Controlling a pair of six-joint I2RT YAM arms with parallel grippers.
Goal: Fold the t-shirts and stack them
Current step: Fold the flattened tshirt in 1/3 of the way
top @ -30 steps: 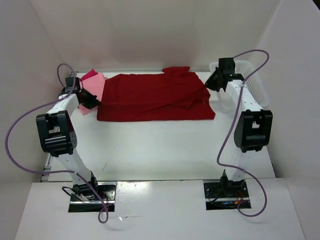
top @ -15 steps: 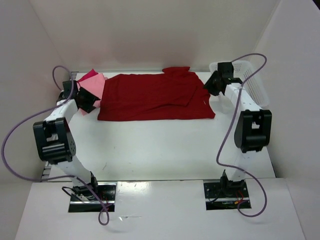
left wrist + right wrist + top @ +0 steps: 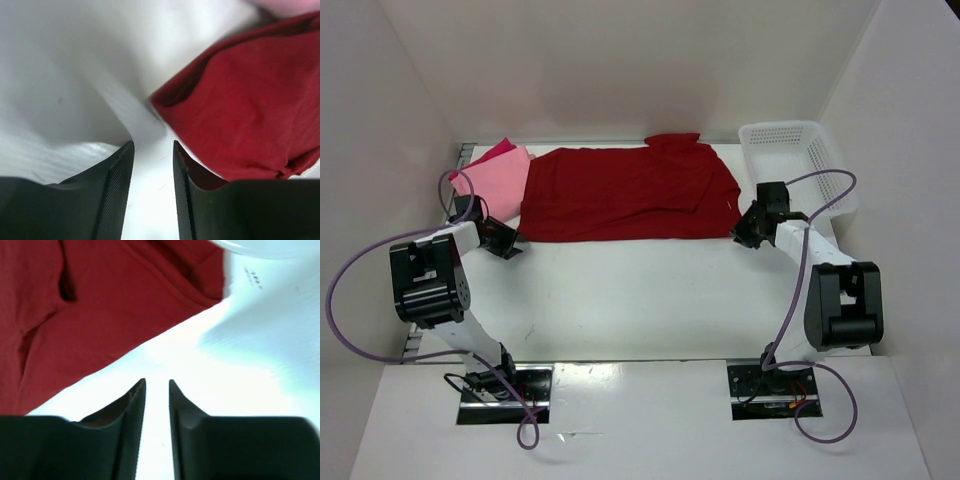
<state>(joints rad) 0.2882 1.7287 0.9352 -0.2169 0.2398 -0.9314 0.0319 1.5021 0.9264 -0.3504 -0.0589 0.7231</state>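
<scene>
I have my left gripper [image 3: 508,243] at 9 o'clock, aimed toward 3, jaws parted with nothing between them. My right gripper [image 3: 744,231] is at 3 o'clock, aimed toward 9, jaws slightly apart and empty.

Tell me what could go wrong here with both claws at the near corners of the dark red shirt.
The left claw and right claw are open over bare table, so closing could miss the dark red shirt or catch one layer only. Its left edge lies against the light pink shirt, which a pull might drag. The right claw could bump the nearby basket.
</scene>
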